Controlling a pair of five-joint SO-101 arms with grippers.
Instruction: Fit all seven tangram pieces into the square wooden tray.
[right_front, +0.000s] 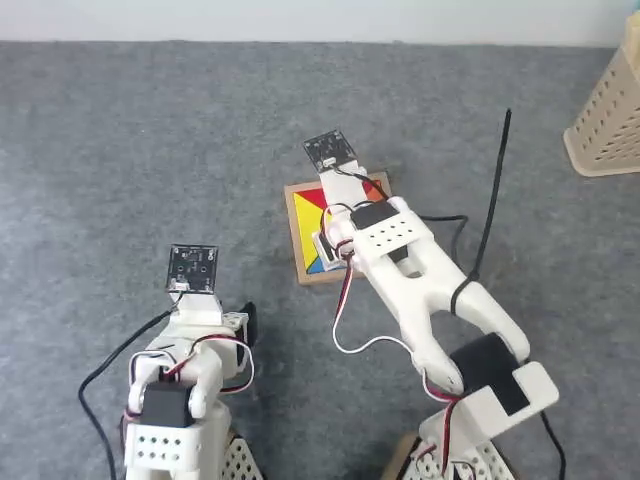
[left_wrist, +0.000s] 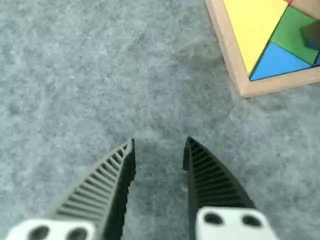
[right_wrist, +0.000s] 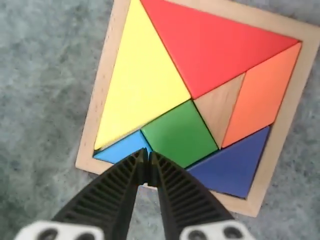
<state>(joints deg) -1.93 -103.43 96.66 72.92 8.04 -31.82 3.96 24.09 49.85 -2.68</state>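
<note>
My left fingers (left_wrist: 126, 159) spread above the grey-carpeted table (left_wrist: 75, 75); my right fingers (right_wrist: 140, 165) pressed together over the tray (right_wrist: 88, 145); basket (right_front: 610, 110) upper right.

Flat grey cloth (right_front: 150, 130) lies between the left claw (left_wrist: 160, 142) and the tray (left_wrist: 235, 65). The right arm (right_front: 420, 270) overhangs the tray. A basket (right_front: 610, 110) stands well apart.

I'm looking down on a table (right_front: 150, 130) covered in grey, carpet-like cloth. The square wooden tray (right_front: 292, 235) lies flat on it near the middle. A beige perforated basket (right_front: 610, 110) stands at the far right edge, and a black cable (right_front: 492, 200) runs over the cloth between them.
</note>
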